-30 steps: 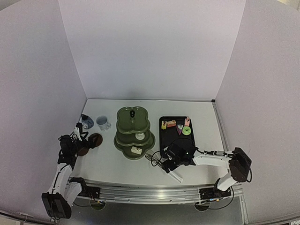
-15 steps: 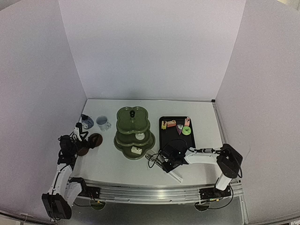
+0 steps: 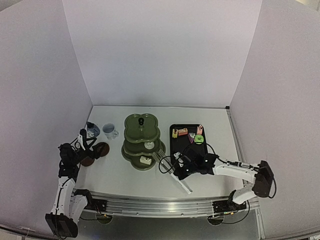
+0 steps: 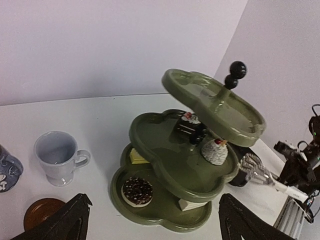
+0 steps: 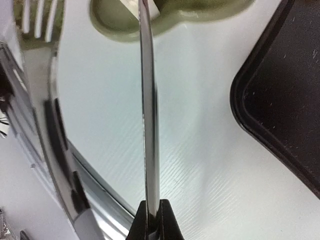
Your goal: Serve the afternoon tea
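At centre frame the olive-green three-tier flower-shaped stand (image 3: 132,125) carries a few small cakes (image 3: 145,160), while just lower right of it the right gripper (image 3: 181,170) is clenched on the thin metal tongs (image 5: 148,125), and the left gripper (image 3: 86,148) at far left gapes, released.

Olive stand (image 4: 160,145) upright; cakes (image 4: 137,191) aboard.

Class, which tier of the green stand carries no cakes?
The top tier, under the black knob: it is bare, while the middle tier and bottom tier each hold cakes.
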`<state>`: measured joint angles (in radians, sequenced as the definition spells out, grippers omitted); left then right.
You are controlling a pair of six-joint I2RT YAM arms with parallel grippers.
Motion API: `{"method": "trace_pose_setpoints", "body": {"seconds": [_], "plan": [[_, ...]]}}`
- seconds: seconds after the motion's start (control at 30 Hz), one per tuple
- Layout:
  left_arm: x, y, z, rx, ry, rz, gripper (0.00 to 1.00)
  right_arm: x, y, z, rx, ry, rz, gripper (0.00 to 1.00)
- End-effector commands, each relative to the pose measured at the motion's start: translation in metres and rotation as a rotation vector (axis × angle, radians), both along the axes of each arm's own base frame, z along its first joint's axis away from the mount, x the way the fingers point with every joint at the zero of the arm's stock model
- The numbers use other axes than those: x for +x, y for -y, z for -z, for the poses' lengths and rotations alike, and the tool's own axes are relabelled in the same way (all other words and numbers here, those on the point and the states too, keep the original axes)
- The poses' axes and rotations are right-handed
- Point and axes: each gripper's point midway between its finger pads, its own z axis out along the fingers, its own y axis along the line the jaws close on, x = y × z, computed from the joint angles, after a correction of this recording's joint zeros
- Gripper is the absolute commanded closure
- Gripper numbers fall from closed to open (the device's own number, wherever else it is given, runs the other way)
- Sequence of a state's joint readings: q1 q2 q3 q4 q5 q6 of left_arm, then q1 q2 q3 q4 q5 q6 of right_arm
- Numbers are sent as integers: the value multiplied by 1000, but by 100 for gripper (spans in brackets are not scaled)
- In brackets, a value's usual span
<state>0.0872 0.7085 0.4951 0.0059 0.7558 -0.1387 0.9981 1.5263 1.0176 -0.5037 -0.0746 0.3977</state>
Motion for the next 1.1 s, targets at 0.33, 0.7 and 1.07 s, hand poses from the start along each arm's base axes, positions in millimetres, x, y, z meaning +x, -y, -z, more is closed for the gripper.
{"method": "trace_pose_setpoints", "body": {"seconds": [0.33, 0.7, 1.07], "plan": [[-83, 95, -112, -17, 223, 612, 12, 11, -60, -236, 408, 497, -121, 100], [-93, 159, -160, -126, 320, 817, 24, 34, -165, -314, 604, 831, -259, 100], [-86, 169, -176, -191, 323, 847, 37, 41, -198, -314, 625, 889, -316, 100]]}}
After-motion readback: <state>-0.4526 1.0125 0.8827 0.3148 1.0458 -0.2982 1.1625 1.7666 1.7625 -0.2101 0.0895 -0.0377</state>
